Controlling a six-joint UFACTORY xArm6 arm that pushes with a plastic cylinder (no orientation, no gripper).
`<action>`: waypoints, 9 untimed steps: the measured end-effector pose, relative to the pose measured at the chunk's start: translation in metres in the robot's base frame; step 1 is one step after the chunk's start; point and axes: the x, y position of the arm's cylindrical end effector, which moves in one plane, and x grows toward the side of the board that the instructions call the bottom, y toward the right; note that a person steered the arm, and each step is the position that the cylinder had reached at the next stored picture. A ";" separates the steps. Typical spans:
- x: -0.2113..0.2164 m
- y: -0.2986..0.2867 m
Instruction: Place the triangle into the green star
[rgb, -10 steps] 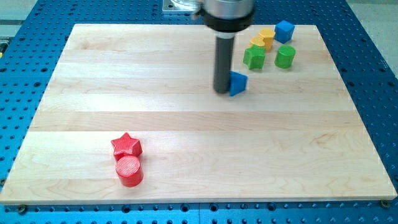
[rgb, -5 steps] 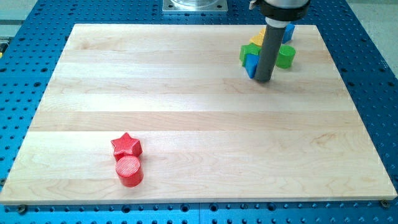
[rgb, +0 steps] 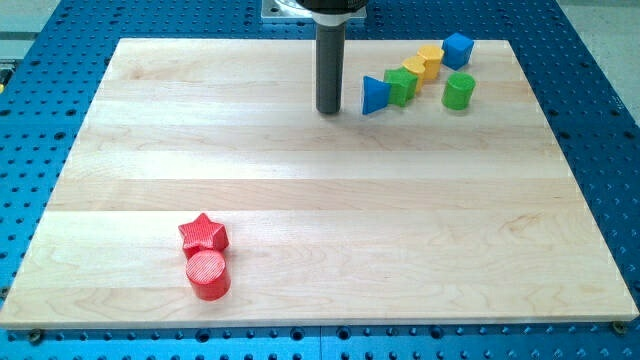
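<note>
A blue triangle block (rgb: 374, 95) lies near the view's top right and touches the left side of the green star block (rgb: 401, 85). My tip (rgb: 329, 110) stands on the board just left of the triangle, with a small gap between them. The rod rises straight up out of the view's top.
A yellow block (rgb: 424, 62) sits next to the green star, with a blue cube (rgb: 458, 48) further right and a green cylinder (rgb: 458, 91) below it. A red star (rgb: 203, 234) and a red cylinder (rgb: 208, 275) sit at the lower left of the wooden board (rgb: 300, 200).
The triangle has gone up against the green star. My tip went right past it, then came back to the triangle's left side.
</note>
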 end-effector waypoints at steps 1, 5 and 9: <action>0.001 -0.004; -0.047 0.081; 0.047 -0.180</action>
